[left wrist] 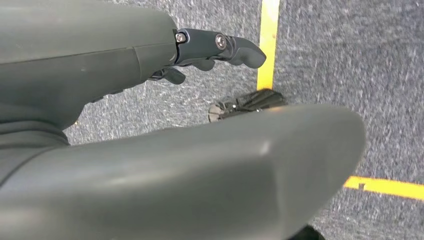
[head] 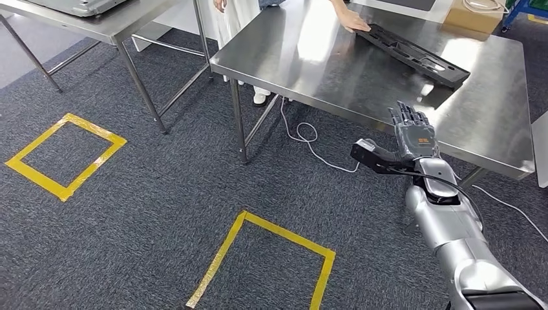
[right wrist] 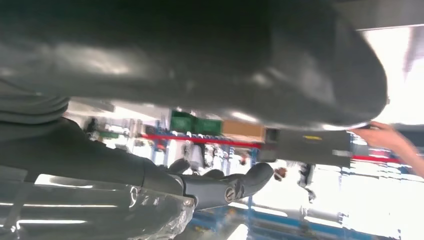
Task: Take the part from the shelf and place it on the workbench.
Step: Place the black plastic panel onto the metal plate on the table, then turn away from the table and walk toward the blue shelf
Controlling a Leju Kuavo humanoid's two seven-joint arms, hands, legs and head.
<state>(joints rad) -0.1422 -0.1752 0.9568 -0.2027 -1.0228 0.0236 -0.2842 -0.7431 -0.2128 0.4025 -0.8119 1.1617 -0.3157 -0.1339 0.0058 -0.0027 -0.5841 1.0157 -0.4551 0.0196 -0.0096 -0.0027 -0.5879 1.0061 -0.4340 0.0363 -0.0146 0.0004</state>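
Steel desk carries black part under a person's hand; right hand empty, fingers spread; left hand empty over carpet.

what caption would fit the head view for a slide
Black part lies on the steel workbench under a person's hand; the robot's right hand hovers open at the bench edge.
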